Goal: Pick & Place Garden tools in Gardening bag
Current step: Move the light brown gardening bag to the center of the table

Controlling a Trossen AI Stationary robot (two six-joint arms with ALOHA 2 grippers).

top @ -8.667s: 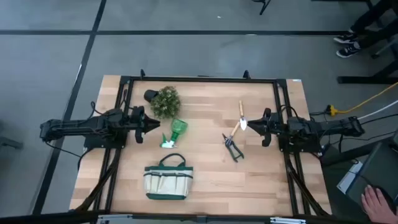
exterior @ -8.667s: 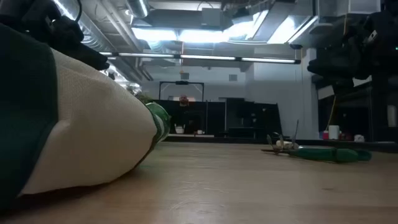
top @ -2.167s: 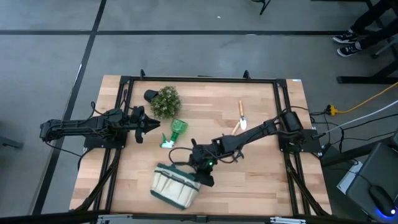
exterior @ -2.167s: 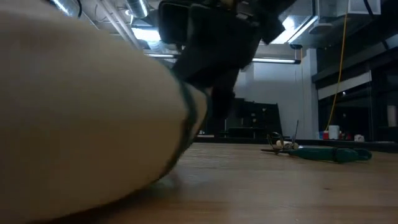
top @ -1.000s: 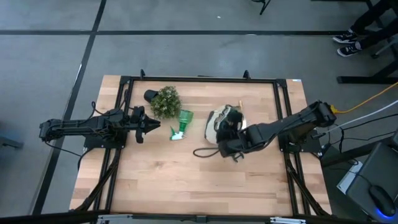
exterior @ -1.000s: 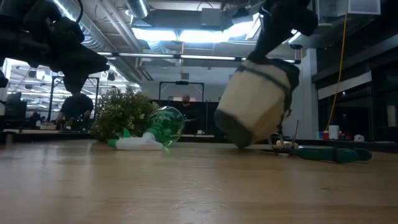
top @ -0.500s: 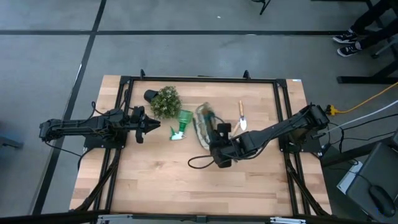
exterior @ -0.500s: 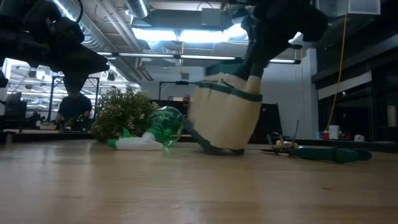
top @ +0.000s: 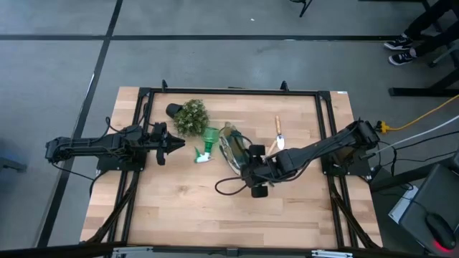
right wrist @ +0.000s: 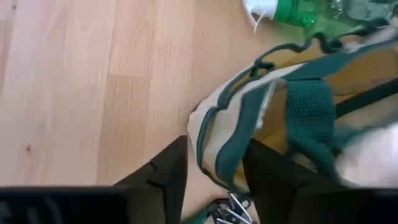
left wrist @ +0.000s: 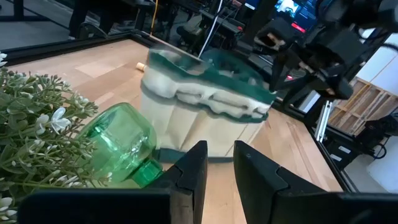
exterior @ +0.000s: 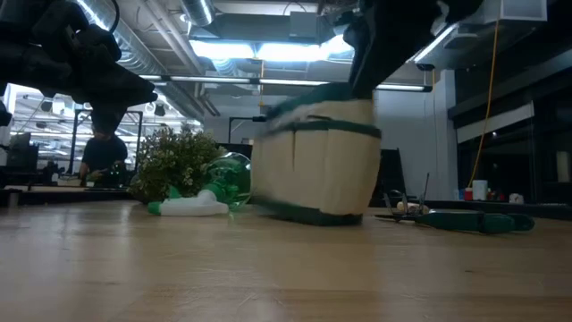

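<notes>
The beige gardening bag (top: 232, 147) with green trim stands upright on its base in the middle of the table (exterior: 315, 156). My right gripper (top: 251, 170) is opening at its rim. The green-and-white plastic piece (top: 206, 144) lies on its side just left of the bag, beside the potted plant (top: 191, 117). The wooden-handled tool (top: 278, 132) lies right of the bag. The pruning shears (exterior: 465, 218) lie on the table in the low view; my right arm hides them from above. My left gripper (top: 179, 144) hovers at the table's left, its fingers a narrow gap apart, empty. My right gripper is letting go of the bag's green-trimmed rim (right wrist: 219, 154), its two fingers apart, one finger (right wrist: 163, 173) outside the bag and one (right wrist: 273, 174) over its opening. It comes from above and from the table's right side. The bag stands upright with its base on the table.
The bushy plant in its black pot lies on its side at the far left of the table. A dark metal frame (top: 229, 92) runs around the table's edges. The near half of the table (top: 215, 222) is bare wood.
My right gripper has carried the bag toward the table's left, toward the green plastic piece, and lowered it. The bag hung tilted and clear of the table a second ago; now it stands upright on its base.
</notes>
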